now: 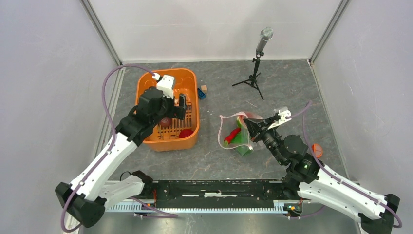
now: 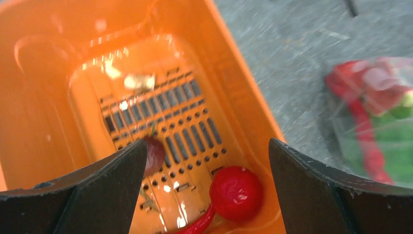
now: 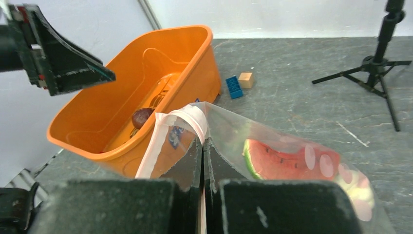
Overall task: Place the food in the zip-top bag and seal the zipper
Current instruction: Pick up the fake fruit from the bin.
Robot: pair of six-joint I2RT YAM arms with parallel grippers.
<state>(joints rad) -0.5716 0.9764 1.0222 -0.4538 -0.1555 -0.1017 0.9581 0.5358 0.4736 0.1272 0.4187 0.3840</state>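
Left hand (image 2: 207, 146) hangs wide open, empty, over the orange tub (image 2: 39, 97); right hand (image 3: 203, 141) pinches the zipper (image 3: 195, 117) of the zip-top bag (image 3: 243, 126). Red food (image 2: 236, 192) inside the tub looks light, slick: grip its round body.

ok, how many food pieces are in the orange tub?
4: a dark round piece and a small pale one on the tub floor, a round red one and a long red one in its corner. The left gripper may hide others.

No writing can be read anywhere — none.
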